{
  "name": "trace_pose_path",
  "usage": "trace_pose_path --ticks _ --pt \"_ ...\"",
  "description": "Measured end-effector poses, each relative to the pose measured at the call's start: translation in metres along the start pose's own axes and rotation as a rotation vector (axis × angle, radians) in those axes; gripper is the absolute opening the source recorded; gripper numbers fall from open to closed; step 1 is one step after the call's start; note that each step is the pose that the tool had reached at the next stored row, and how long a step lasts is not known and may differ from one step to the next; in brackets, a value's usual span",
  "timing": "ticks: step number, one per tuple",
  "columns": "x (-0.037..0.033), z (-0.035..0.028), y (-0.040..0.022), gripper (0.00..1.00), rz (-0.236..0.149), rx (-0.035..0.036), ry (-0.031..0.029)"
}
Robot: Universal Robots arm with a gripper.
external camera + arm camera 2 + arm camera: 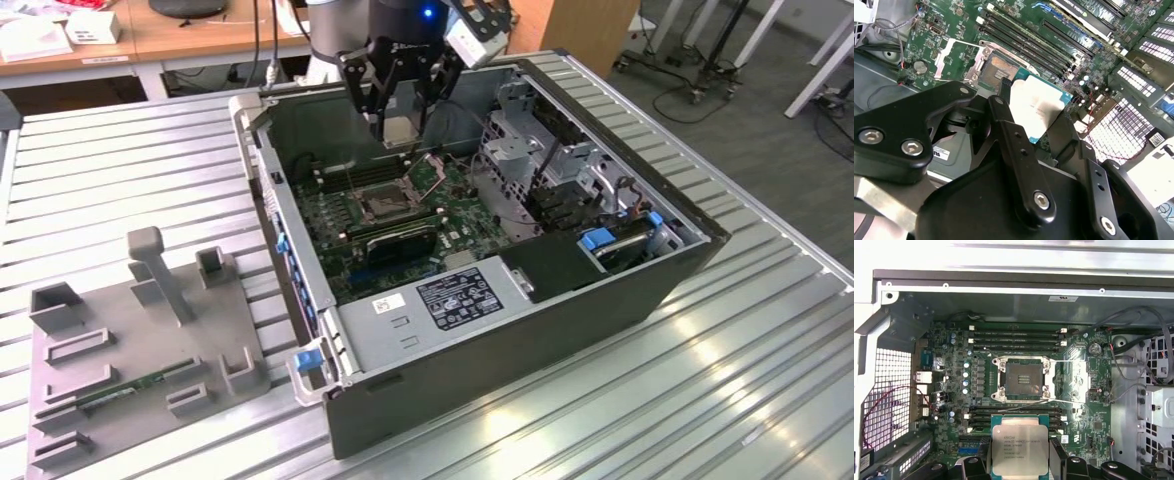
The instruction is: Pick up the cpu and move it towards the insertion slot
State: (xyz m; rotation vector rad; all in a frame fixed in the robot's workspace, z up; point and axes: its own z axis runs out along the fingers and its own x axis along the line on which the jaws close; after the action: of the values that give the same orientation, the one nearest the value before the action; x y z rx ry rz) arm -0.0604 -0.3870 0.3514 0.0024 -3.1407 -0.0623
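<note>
My gripper [400, 132] is shut on the cpu [400, 126] and holds it in the air over the open computer case. In the first wrist view the cpu [1018, 450] shows its silver top and teal edge between two black fingers [1057, 460]. The insertion slot [1020, 378], a square black socket in a silvery frame, lies open on the green motherboard a short way beyond the chip. In the second wrist view the cpu [1036, 107] hangs just beside the insertion slot [999, 70]. In the exterior view the insertion slot [378, 205] sits below the gripper, toward the near side.
The case walls [287, 200] ring the motherboard. Long black memory slots [1016, 337] flank the socket. A power supply [441, 300] and a drive cage [534, 150] with cables stand inside. A grey fixture plate [127, 330] at the exterior view's left carries a green memory stick [134, 385].
</note>
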Motion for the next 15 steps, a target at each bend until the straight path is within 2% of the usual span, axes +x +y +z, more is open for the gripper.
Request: trace_pose_path --ticks 8,15 --pt "0.0000 0.0008 0.0004 0.54 0.001 -0.0002 -0.0001" --pt "-0.0003 0.0057 0.0100 0.54 0.009 -0.0001 -0.0004"
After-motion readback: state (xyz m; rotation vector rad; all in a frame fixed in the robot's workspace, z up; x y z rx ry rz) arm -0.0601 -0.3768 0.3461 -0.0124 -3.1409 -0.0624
